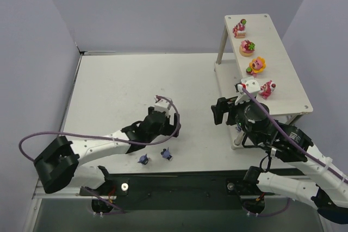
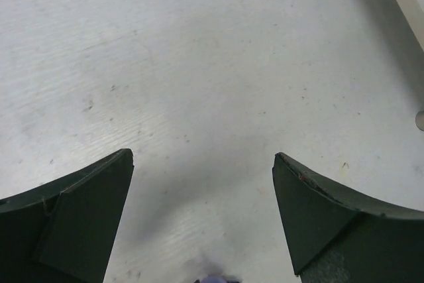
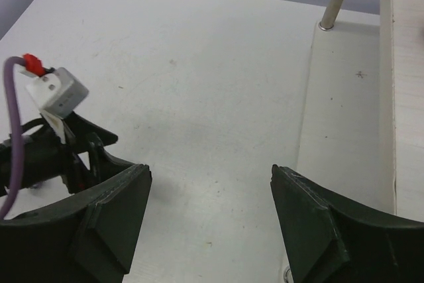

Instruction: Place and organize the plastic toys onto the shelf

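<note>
The left gripper [image 2: 203, 157] has its jaws spread wide with only bare white tabletop [image 2: 199, 51] between them. Two dark blue-purple figurines [image 1: 143, 159] [image 1: 166, 155] sit on the table just behind and below those jaws, outside the gap; a purple blur at the very root of the jaws in the left wrist view is probably one of them. They look like hard, feather-light plastic with small white bits sticking out, so I'd expect them to skid or topple at a nudge. The safest hold is probably low across the stout body, not on the trimmings. The right gripper [image 3: 209, 170] has its jaws apart and empty too, over the table, with the shelf [image 1: 283, 47] just off its right jaw. Four bright figurines [image 1: 247, 48] stand in a row on its top board.
</note>
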`<state>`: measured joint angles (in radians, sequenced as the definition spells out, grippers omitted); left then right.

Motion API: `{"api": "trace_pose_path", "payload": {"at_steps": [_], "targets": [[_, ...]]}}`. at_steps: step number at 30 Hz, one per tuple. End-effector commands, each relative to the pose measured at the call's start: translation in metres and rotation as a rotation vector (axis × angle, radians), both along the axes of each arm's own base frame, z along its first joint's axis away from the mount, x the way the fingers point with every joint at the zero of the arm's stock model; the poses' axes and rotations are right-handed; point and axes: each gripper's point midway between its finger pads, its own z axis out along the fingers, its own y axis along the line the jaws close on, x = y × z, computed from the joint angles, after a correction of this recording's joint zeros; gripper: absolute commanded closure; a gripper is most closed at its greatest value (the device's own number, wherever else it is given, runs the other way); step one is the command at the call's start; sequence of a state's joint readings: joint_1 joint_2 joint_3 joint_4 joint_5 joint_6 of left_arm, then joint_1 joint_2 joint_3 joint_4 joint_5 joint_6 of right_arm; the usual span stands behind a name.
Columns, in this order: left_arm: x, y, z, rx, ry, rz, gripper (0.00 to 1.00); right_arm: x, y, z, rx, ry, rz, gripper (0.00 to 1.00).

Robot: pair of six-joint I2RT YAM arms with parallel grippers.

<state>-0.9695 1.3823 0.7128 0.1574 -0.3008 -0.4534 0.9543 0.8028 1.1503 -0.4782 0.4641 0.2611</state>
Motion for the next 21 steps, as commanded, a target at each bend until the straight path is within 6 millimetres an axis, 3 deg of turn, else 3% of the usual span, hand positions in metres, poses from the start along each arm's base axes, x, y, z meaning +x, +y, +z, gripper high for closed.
{"api": "trace_pose_path", "payload": {"at_steps": [1,2,7,10,13,21], "targets": [[-0.004,0.057,0.0,-0.041,0.059,0.218,0.05,0.001,0.012,-0.016,-0.002,0.053,0.031,0.25],[-0.007,0.06,0.011,-0.08,0.043,0.213,0.06,0.001,0.014,-0.019,-0.007,0.061,0.034,0.25],[-0.017,0.074,0.026,-0.132,0.014,0.192,0.1,0.001,0.022,-0.026,-0.016,0.092,0.058,0.25],[-0.021,0.084,0.019,-0.105,0.041,0.203,0.12,0.001,0.034,-0.038,-0.033,0.132,0.092,0.25],[-0.032,0.08,0.013,-0.105,0.084,0.145,0.17,0.002,0.037,-0.042,-0.044,0.149,0.093,0.25],[-0.096,0.063,-0.023,-0.073,0.317,-0.055,0.23,0.004,0.029,-0.036,-0.035,0.121,0.063,0.25]]}}
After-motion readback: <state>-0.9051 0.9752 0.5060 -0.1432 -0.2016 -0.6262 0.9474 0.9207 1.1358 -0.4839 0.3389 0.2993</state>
